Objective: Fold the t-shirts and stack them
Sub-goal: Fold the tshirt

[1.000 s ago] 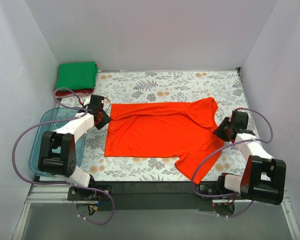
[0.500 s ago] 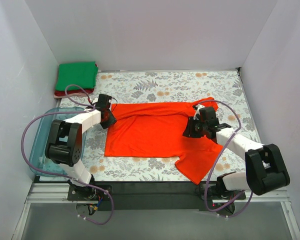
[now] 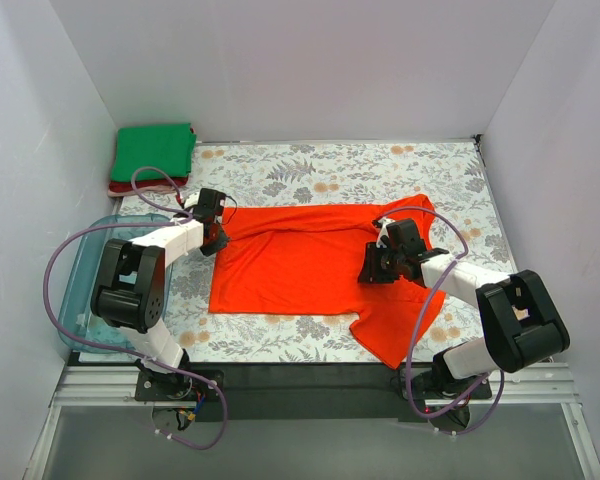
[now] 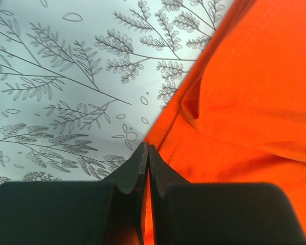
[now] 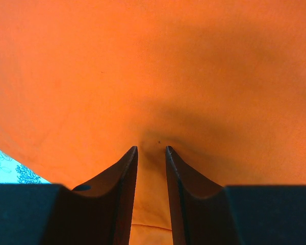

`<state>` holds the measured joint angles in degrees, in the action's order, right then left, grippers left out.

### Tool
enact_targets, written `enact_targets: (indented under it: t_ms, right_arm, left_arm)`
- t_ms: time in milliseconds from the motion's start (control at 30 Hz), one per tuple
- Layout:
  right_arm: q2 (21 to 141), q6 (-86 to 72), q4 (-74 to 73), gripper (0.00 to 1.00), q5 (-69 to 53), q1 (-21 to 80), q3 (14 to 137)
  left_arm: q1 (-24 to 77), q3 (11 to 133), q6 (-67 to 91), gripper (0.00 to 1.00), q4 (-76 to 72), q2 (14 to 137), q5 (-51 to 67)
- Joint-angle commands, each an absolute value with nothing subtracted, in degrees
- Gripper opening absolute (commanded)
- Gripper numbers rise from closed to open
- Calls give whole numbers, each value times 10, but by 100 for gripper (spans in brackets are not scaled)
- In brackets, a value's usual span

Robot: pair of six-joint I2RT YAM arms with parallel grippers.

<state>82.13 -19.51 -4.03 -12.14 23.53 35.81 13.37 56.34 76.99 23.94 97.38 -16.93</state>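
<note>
Orange-red cloth covers the middle of the table (image 3: 310, 165): the orange-red t-shirt (image 3: 300, 265) lies spread out with its long axis running left to right, one sleeve trailing toward the near right edge. The folded green t-shirt (image 3: 155, 150) sits on the dark red t-shirt (image 3: 130, 186) in the far left corner, well apart from the work. What I steer by is that the left gripper is at its own end of the shirt but the right one is well in from the right edge, so only part of the cloth lies between them. The left end effector (image 3: 220, 236) is at the shirt's far left corner, with the body of the shirt stretching away to its right. Its jaws are pressed together on the hem, and a sliver of orange shows between them, so I judge it is pinching the edge. The right end effector (image 3: 368, 272) is down on the right part of the shirt with its jaws partly apart and its fingertips (image 5: 130, 155) on the cloth. I see a small pucker just ahead of them, but I judge nothing is gripped yet.
</note>
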Motion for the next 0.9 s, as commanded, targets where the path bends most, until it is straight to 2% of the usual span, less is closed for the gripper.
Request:
enact_targets:
  t_ms: [0, 267, 300, 333, 433, 867]
  right_arm:
    - [839, -190, -62, 36, -96, 237, 334]
    - [845, -183, -85, 35, -91, 237, 319]
    - [844, -182, -86, 36, -92, 236, 317]
    - [844, -182, -85, 36, -93, 236, 316]
    - [847, -179, -84, 36, -100, 236, 316]
    - [850, -177, -85, 36, -108, 236, 312]
  left_arm:
    - [134, 572, 752, 0, 235, 975, -218]
    - [134, 591, 745, 0, 254, 968, -208]
    - [134, 592, 748, 13, 257, 959, -193]
    - [134, 588, 754, 21, 263, 939, -188]
    - [134, 582, 762, 34, 274, 912, -178]
    - [134, 563, 780, 34, 289, 922, -117]
